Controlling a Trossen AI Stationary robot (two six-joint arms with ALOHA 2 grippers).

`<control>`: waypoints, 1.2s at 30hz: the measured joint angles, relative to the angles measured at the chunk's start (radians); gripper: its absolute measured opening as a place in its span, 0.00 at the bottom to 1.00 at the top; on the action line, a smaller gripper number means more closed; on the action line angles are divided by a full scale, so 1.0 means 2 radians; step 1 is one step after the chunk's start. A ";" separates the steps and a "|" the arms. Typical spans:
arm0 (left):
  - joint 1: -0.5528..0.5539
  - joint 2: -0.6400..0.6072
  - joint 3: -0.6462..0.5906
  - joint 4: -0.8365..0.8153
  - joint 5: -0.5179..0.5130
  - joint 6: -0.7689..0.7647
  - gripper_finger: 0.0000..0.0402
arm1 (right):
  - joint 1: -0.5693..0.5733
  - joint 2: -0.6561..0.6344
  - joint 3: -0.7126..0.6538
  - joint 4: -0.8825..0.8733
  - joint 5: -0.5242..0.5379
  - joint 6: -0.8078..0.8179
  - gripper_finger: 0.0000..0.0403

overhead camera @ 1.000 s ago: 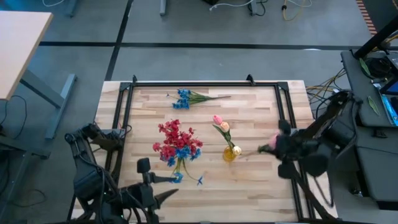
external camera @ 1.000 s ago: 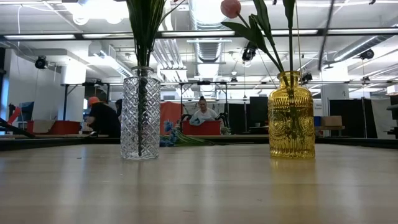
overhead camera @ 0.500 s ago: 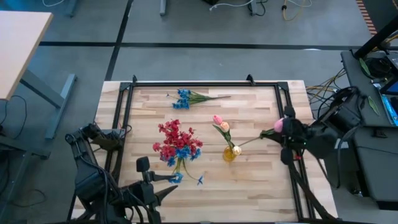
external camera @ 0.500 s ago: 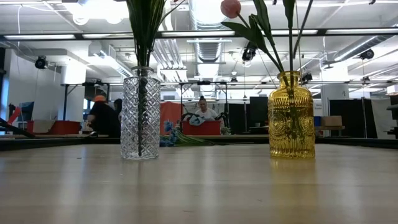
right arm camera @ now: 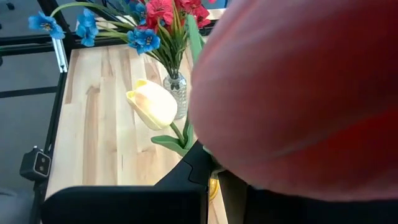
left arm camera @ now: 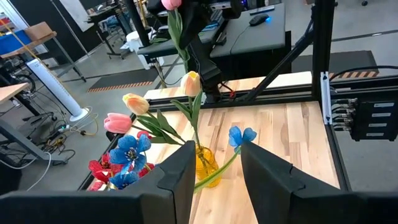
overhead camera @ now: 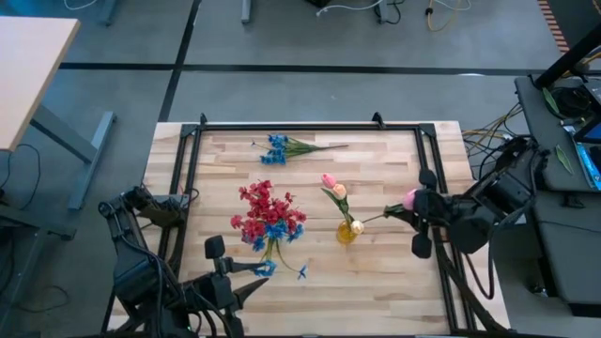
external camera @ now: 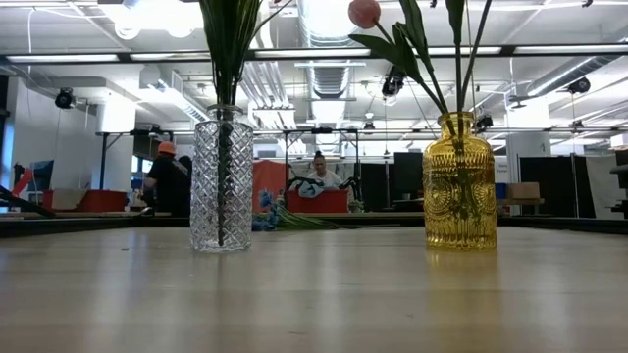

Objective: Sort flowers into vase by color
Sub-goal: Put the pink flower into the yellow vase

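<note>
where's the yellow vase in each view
High view: yellow vase right of table centre, beside the right pincer.
Low view: right side.
Left wrist view: lower centre, between the fingers.
Right wrist view: not clearly visible.
Shared landmark: clear vase holding red and blue flowers.

Open workshop hall around a pale wooden tabletop (overhead camera: 376,263)

Grey floor (overhead camera: 310,94) crossed by a dark stripe; a light wooden desk (overhead camera: 23,66) stands off one corner. Ceiling lights (external camera: 157,15) and ducts (external camera: 339,78) hang overhead, and two people (external camera: 319,181) sit at red workstations in the distance.
</note>
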State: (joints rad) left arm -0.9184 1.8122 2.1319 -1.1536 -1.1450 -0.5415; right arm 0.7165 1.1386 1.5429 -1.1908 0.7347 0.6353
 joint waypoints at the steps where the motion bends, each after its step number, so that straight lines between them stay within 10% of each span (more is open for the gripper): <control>1: 0.000 0.000 0.000 0.000 0.000 0.000 0.28 | -0.002 0.000 0.000 0.000 0.000 0.000 0.03; 36: 0.000 0.000 -0.004 0.000 0.001 0.000 0.28 | -0.009 0.004 -0.006 0.002 0.000 0.004 0.03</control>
State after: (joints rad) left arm -0.9184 1.8122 2.1235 -1.1538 -1.1435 -0.5411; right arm 0.6994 1.1474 1.5307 -1.1877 0.7345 0.6437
